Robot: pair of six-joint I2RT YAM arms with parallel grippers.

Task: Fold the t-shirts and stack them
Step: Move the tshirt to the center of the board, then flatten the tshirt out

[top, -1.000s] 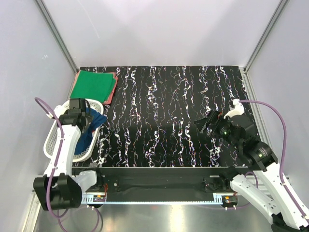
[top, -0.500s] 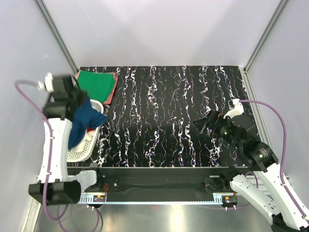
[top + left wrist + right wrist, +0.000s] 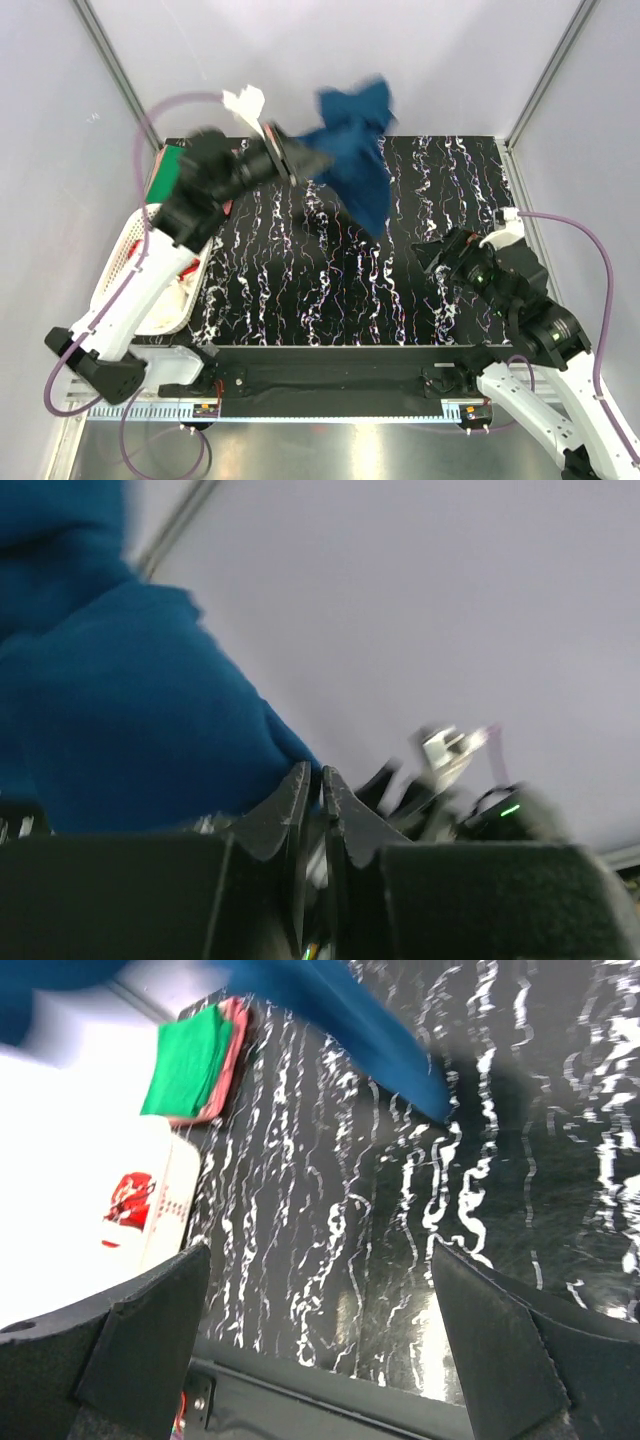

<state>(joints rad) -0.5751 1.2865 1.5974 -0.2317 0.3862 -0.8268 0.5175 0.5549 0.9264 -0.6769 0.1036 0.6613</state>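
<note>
A dark blue t-shirt point(image 3: 355, 150) flies blurred in the air above the back of the table, bunched and trailing down to the right. My left gripper point(image 3: 290, 160) is raised high and shut on one edge of it; in the left wrist view the jaws point(image 3: 312, 780) pinch blue cloth point(image 3: 120, 710). A folded green t-shirt point(image 3: 190, 1060) lies on a reddish-pink one point(image 3: 237, 1045) at the back left corner. A red t-shirt with white print point(image 3: 130, 1200) sits in the basket. My right gripper point(image 3: 437, 270) hovers open and empty over the table's right side, also seen as point(image 3: 320, 1310).
A white lattice basket point(image 3: 120, 275) stands at the left edge, partly under the left arm. The black, white-streaked tabletop point(image 3: 330, 280) spans the middle. Grey walls and metal frame posts close in the back and sides.
The left arm has pulled the blue t-shirt out of the basket and swung it up and to the right over the table. The right arm shifted only slightly.
</note>
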